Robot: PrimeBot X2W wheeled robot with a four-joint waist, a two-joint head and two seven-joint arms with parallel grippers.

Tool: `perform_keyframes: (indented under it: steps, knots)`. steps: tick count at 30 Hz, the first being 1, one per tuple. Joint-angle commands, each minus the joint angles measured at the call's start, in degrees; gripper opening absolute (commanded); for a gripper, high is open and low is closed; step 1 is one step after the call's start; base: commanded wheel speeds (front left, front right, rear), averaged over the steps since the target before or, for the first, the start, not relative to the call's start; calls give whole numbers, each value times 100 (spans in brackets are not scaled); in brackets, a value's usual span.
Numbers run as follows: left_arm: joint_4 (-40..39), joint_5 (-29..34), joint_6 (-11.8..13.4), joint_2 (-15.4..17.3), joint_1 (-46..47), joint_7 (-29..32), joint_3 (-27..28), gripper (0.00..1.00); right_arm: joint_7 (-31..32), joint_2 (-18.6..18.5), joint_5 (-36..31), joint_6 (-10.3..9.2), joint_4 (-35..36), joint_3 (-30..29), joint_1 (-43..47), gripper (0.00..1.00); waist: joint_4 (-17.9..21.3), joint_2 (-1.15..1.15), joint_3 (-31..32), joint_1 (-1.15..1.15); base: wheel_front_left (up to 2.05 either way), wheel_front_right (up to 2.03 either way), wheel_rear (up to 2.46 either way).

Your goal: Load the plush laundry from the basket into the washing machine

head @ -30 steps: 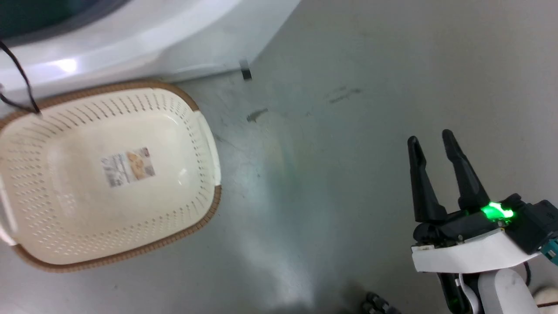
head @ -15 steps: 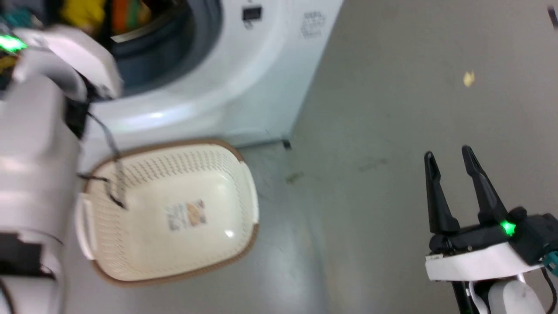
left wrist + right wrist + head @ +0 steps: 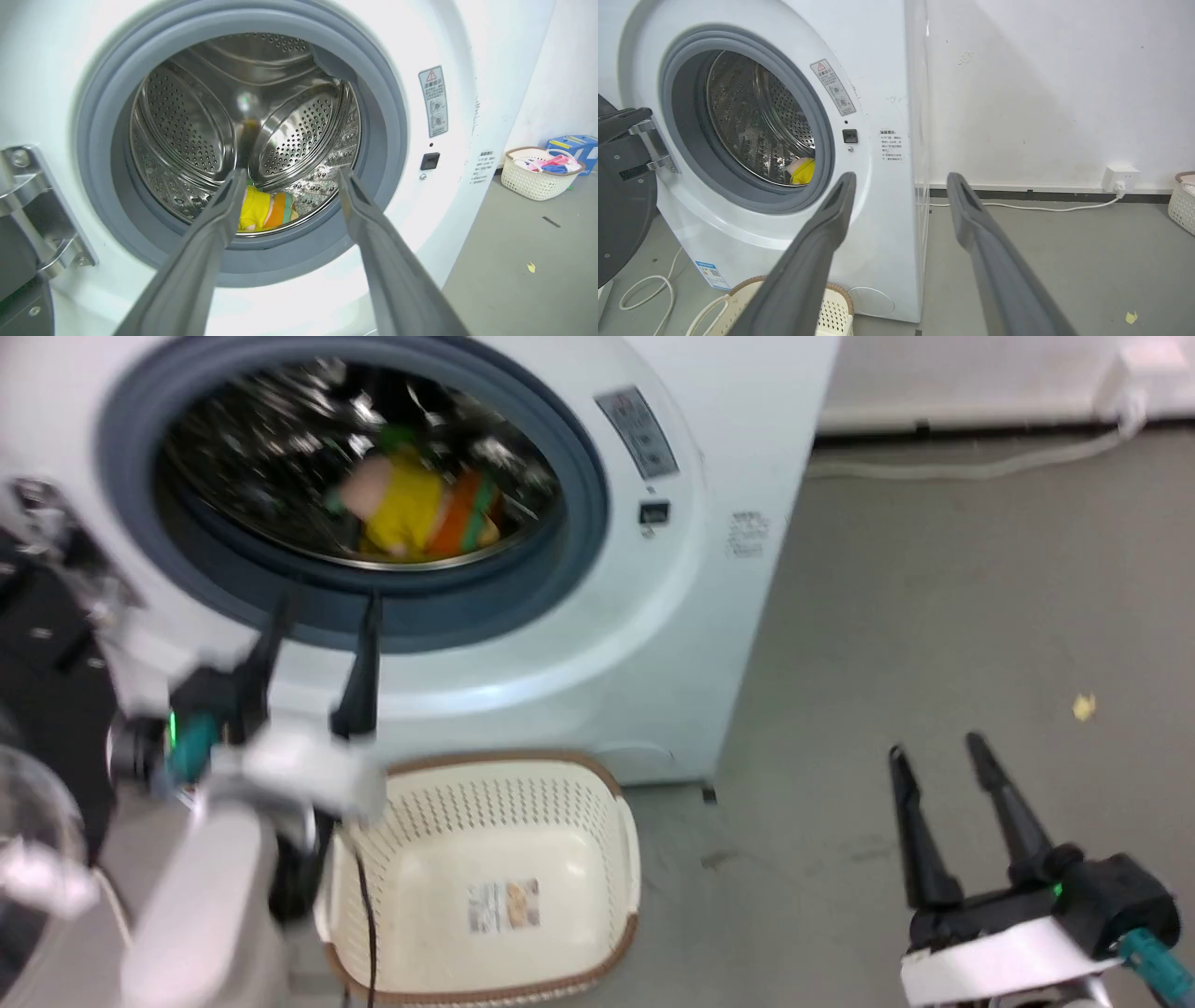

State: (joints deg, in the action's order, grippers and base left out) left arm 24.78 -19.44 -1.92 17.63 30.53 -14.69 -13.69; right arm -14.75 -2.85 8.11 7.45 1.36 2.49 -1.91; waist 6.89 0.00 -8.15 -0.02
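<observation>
Left jaws apart outside porthole ring; plush laundry inside.

We note two claws of one build.

Left claw: two long dark fingers tapering to points. They sit on a black base with a green lamp and a teal plug. Behind is a white cuff, then a pale grey forearm. A thin black cable hangs under the cuff.

Right claw: the same black fingers, a black housing, a small green dot, a white band and a teal connector.

In the wrist views the fingers look matte grey, with a shallow slot near each tip.
</observation>
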Motion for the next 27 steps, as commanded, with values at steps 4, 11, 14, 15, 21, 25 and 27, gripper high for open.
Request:
perform_keyframes:
  steps: [4,11,14,15,21,25,27]
  knots:
    - [-1021,75,312,-147,-1229,-29,250,100,-25,-3,-76,3,-47,56,255,100,-297,0,498,2,0,0,0]
    - [-1772,82,551,-480,-2473,-30,439,100,-25,-3,-67,3,-131,137,553,100,-423,0,732,2,0,0,0]
    - [-1845,161,570,-575,-2799,-30,435,100,-25,-3,-63,3,-175,163,640,100,-449,0,775,2,0,0,0]
    - [-1858,223,587,-595,-2888,-30,424,100,-25,-3,-69,3,-191,159,665,100,-460,0,784,2,0,0,0]
    - [-1835,577,689,-681,-3216,-30,411,100,-25,-3,14,3,-275,107,814,100,-521,0,786,2,0,0,0]
    - [-1755,732,733,-739,-3257,-30,453,100,-25,-3,13,3,-306,117,859,100,-569,0,782,2,0,0,0]
    - [-1738,763,718,-779,-3265,-30,484,100,-25,-3,13,3,-316,114,862,100,-587,0,781,2,0,0,0]
